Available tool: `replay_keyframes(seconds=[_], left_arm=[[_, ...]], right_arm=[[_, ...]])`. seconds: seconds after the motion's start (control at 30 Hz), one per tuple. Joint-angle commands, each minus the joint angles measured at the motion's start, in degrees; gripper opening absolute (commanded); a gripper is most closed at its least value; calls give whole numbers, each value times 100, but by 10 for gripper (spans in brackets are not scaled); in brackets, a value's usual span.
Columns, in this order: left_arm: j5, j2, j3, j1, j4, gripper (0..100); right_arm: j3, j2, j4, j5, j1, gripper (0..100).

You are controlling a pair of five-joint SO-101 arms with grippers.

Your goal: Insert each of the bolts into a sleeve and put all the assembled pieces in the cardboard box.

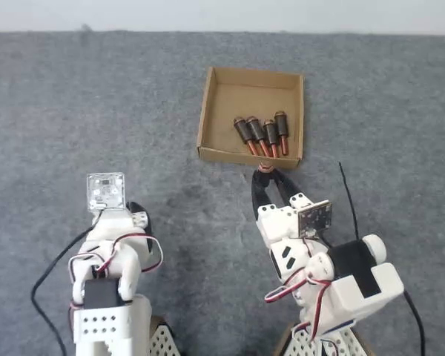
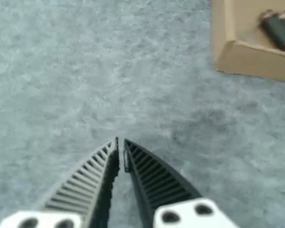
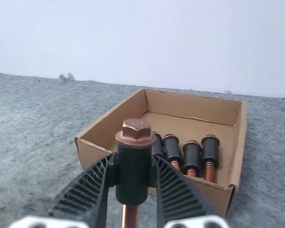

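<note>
From above: grasping one assembled piece (image 1: 265,171) with the right pincer (image 1: 265,176), just before the near wall of the cardboard box (image 1: 205,111). Inside the box, four finished pieces (image 1: 263,136) side by side against that wall. Of the held piece, only a copper tip to make out here.

From the left wrist: holding nothing with the left pincer (image 2: 120,142), closed to a thin slit over the grey mat (image 2: 61,71). Well apart, one box corner, cut off at the edge.

From the right wrist: clenched on the black sleeve (image 3: 133,175), upright, with the bolt (image 3: 136,133) head on top. Behind, the open box; leftmost finished piece partly hidden by the sleeve.
</note>
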Motion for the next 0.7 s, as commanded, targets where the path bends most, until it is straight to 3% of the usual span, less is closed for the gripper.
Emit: replay_keyframes(seconds=[0.0, 0.5, 0.67], left_arm=[[-53, -70, -374, -53, 308, 12], [-246, -62, -866, 105, 835, 12], [-220, -105, -312, 105, 167, 12]], right_arm=[[70, -84, -198, -18, 84, 6], [70, -66, -154, -18, 57, 6], [70, -84, -171, -18, 84, 6]])
